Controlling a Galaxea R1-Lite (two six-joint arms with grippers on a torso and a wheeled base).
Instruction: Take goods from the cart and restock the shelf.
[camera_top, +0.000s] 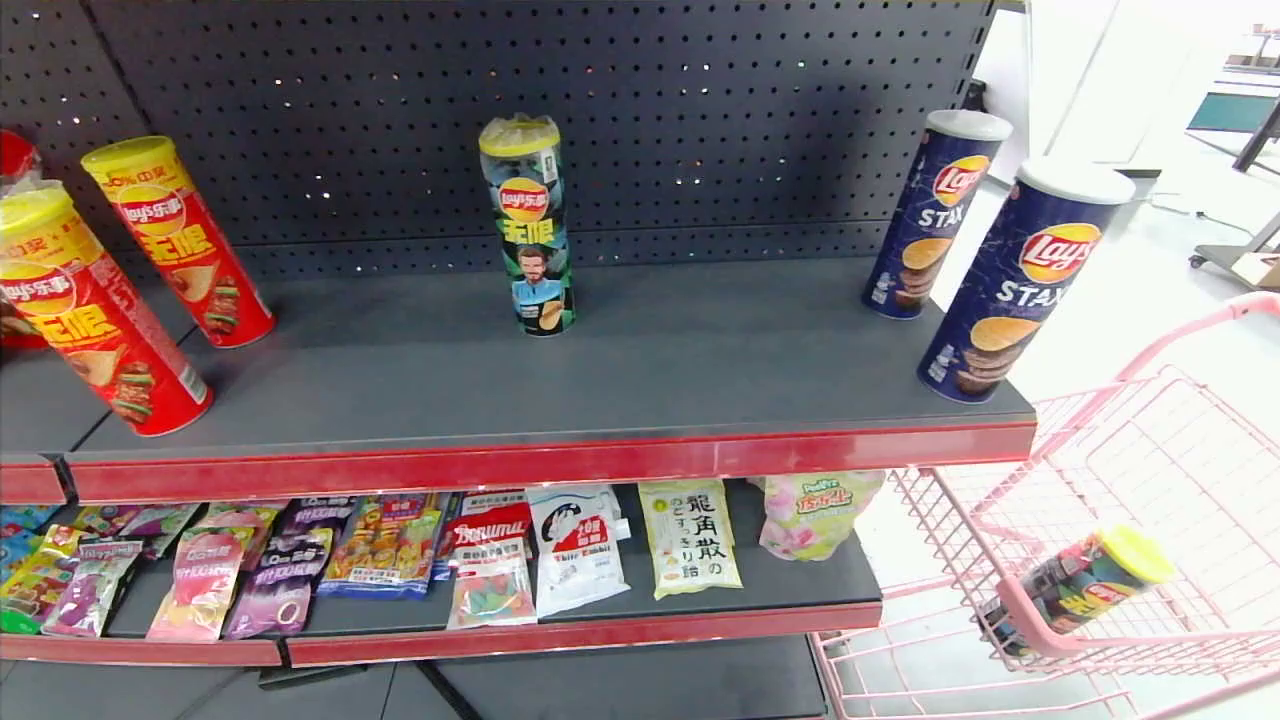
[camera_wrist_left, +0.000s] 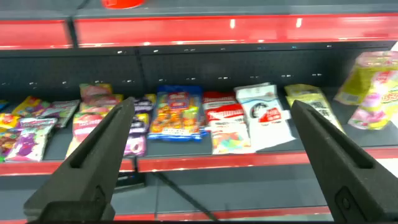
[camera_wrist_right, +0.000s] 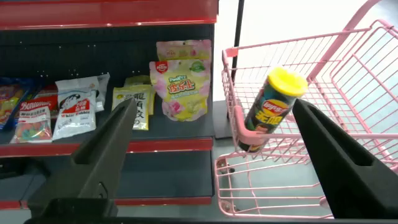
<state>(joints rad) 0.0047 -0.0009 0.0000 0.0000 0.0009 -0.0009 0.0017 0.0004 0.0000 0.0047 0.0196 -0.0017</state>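
A yellow-lidded dark chip can (camera_top: 1085, 585) leans inside the pink cart (camera_top: 1150, 470) at the right; the right wrist view shows the chip can (camera_wrist_right: 273, 109) against the cart's wire wall (camera_wrist_right: 348, 81). My right gripper (camera_wrist_right: 214, 152) is open, facing the cart from a distance. A matching dark can (camera_top: 528, 225) stands mid-shelf on the upper grey shelf (camera_top: 640, 370), with two red cans (camera_top: 100, 310) at the left and two blue cans (camera_top: 1010, 275) at the right. My left gripper (camera_wrist_left: 214, 155) is open with nothing in it, facing the lower shelf's snack bags (camera_wrist_left: 180, 115).
The lower shelf (camera_top: 780, 585) carries a row of snack bags (camera_top: 490, 560) and a pink-green bag (camera_top: 815, 510) near its right end. A red lip (camera_top: 550, 465) edges the upper shelf. A pegboard back wall (camera_top: 700, 120) stands behind the cans.
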